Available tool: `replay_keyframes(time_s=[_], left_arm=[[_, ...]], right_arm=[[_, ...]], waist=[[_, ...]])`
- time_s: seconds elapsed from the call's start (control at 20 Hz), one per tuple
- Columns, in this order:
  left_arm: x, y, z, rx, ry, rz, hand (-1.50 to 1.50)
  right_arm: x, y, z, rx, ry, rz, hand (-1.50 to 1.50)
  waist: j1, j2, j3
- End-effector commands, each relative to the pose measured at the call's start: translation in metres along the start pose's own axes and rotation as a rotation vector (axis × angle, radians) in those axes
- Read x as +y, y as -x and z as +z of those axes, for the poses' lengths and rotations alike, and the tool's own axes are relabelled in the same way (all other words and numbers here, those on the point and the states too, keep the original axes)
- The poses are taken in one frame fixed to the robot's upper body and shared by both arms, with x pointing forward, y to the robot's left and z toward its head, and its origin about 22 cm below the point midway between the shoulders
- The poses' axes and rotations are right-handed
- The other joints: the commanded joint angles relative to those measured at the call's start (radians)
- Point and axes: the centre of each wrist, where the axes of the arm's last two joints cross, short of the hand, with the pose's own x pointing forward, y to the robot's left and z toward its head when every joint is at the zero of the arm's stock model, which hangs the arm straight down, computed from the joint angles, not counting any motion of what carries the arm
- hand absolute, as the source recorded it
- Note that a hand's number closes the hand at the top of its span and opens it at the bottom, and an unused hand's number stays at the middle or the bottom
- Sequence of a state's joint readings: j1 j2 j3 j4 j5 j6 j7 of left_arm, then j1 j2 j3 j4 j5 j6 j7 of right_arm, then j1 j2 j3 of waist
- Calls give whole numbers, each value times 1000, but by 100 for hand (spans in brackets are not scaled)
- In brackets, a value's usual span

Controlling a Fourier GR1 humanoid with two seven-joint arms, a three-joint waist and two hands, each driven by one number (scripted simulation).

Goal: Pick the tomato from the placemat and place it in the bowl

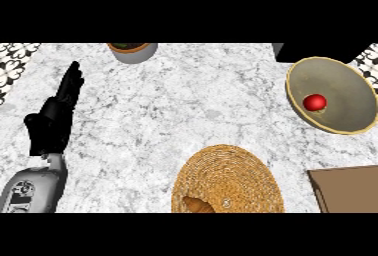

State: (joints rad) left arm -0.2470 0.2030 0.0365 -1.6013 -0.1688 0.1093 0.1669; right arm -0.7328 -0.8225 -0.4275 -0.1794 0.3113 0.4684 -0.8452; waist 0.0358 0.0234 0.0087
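We saw the small round red tomato (pixel 314 102) sitting inside the wide grey bowl with a tan rim (pixel 332 75), near the right edge, a bit below the bowl's middle. The round woven straw placemat (pixel 229 175) lay at the lower centre of the white-grey marbled surface (pixel 184 100), well apart from the bowl. A brownish lump (pixel 196 205) sat on the placemat's lower left edge; we couldn't tell what it was.

Our left hand (pixel 52 122) stood at the left side on its grey forearm (pixel 33 190), black fingers (pixel 71 82) straight and pointing up, released, holding nothing, touching nothing we could see. Our right hand didn't show in the view.

A grey pot with dark contents (pixel 133 50) sat at the top edge, cut off. A dark block (pixel 321 50) was at top right, just above the bowl. A flat brown board (pixel 347 187) was at the lower right corner, beside the placemat.
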Motion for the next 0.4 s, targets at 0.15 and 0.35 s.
replay_keyframes(time_s=[0.15, 0.35], left_arm=[[2, 0, -1, 1, -13, -6, 0], [-2, -2, 3, 0, -11, 5, 0]], right_arm=[[0, 12, 18, -144, -132, -159, -150], [-3, 21, 38, -130, -135, -163, -150]], waist=[[0, -2, 1], [-8, -6, 1]])
